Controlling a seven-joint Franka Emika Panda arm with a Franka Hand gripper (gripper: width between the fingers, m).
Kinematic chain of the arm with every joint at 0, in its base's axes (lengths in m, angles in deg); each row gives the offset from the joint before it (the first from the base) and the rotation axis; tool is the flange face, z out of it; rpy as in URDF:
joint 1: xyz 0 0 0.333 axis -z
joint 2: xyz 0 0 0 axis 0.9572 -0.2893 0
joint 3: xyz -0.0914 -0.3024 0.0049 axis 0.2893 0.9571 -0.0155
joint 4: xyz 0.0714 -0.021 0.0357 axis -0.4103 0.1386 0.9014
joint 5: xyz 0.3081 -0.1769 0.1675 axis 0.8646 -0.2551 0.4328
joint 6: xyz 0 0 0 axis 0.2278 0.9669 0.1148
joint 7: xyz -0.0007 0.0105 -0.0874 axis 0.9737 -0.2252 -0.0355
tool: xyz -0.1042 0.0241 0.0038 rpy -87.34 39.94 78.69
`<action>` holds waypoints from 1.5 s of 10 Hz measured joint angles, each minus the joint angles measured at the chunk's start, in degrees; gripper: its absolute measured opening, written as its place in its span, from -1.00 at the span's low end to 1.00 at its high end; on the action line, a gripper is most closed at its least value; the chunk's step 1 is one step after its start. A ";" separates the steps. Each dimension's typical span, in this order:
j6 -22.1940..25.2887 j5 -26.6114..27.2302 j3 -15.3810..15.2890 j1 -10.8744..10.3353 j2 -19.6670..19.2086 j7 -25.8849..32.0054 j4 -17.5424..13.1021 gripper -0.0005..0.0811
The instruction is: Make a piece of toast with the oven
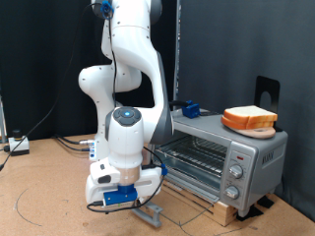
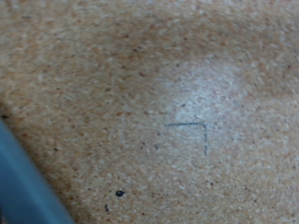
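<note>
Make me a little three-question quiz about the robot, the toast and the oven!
1. True or false: the piece of toast lies on top of the oven.
2. The oven door is: A) open, B) closed.
3. Fill in: the gripper is low over the ____, beside the oven.

Key: 1 true. 2 A: the wire rack shows and the door hangs down. 3 table.

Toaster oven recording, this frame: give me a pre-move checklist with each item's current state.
1. Toast in sight, lying on top of the toaster oven: ok.
2. Oven door open, wire rack exposed: ok.
3. Toast in the end effector: not ok; it sits low by the table, apart from the toast.
4. End effector open or shut: cannot tell.
5. Wrist view shows a target: not ok, only tabletop and part of a grey bar.
</note>
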 joint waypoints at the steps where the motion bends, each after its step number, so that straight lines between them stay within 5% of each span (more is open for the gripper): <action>1: -0.39 -0.18 0.50 -0.11 0.09 -1.48 0.14 0.99; 4: -0.75 0.31 1.40 0.83 3.27 -0.28 1.01 0.99; 9: 7.69 1.20 1.99 2.90 11.02 4.33 1.42 0.99; 12: 17.52 18.24 0.57 3.54 13.53 22.41 0.14 0.99; 15: 26.53 22.80 0.77 3.86 18.90 30.23 -0.62 0.99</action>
